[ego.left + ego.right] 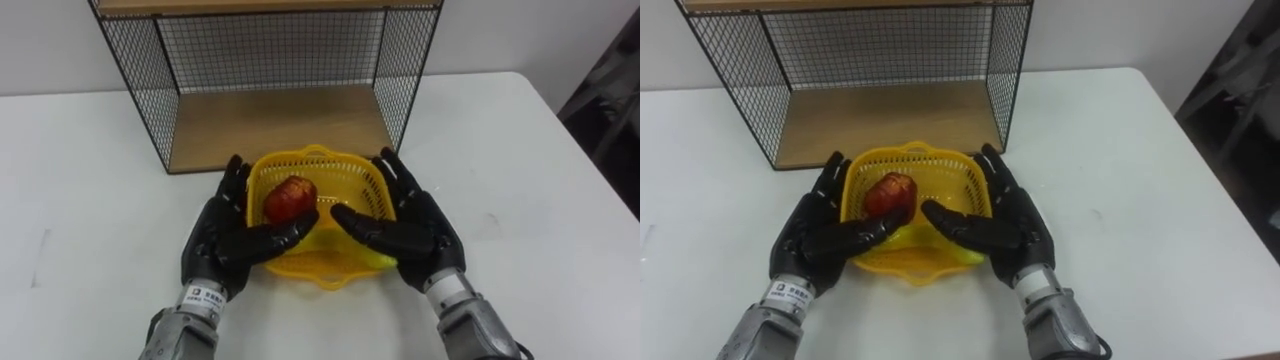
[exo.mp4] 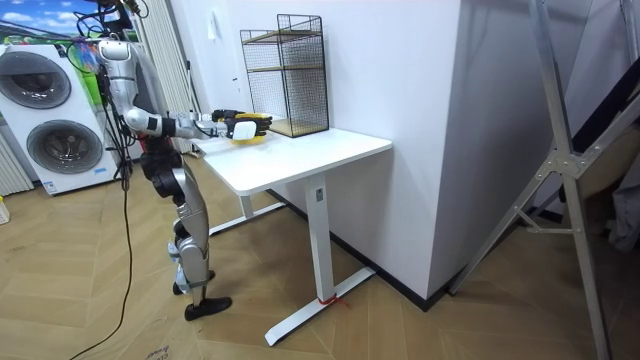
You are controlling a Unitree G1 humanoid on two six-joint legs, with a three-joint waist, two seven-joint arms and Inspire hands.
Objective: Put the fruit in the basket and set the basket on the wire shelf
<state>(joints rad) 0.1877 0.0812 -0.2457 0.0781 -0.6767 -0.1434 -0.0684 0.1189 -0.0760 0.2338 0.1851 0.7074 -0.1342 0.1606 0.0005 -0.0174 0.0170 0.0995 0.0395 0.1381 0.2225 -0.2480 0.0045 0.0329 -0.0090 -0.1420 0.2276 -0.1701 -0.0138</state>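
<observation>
Left eye view, and the yellow plastic mesh basket (image 1: pixel 318 152) sits dead centre between both hands, with the red rounded fruit (image 1: pixel 290 198) lying inside it towards the left wall. The left hand (image 1: pixel 225 235) is flat against the basket's left side and the right hand (image 1: pixel 415 225) against its right. Fingers are straight and spread, pointing away from the robot along the walls, and the thumbs reach inward across the near rim. Nothing is curled around the mesh, so this reads as a two-sided squeeze with both hands equally close.

What counts now is that the black wire shelf (image 1: pixel 270 50) stands straight ahead of the fingertips. Its open front faces the robot, and its wooden base board (image 1: pixel 280 125) starts right at the basket's far rim. I'd say the next move is a lift and a short push forward. Whether the basket is off the white table (image 1: pixel 80 200) I can't tell.

Room view shows the robot standing at the table's end on the room view's left, arms out, with two washing machines (image 2: pixel 50 110) behind it and a wooden floor (image 2: pixel 120 320) underfoot
</observation>
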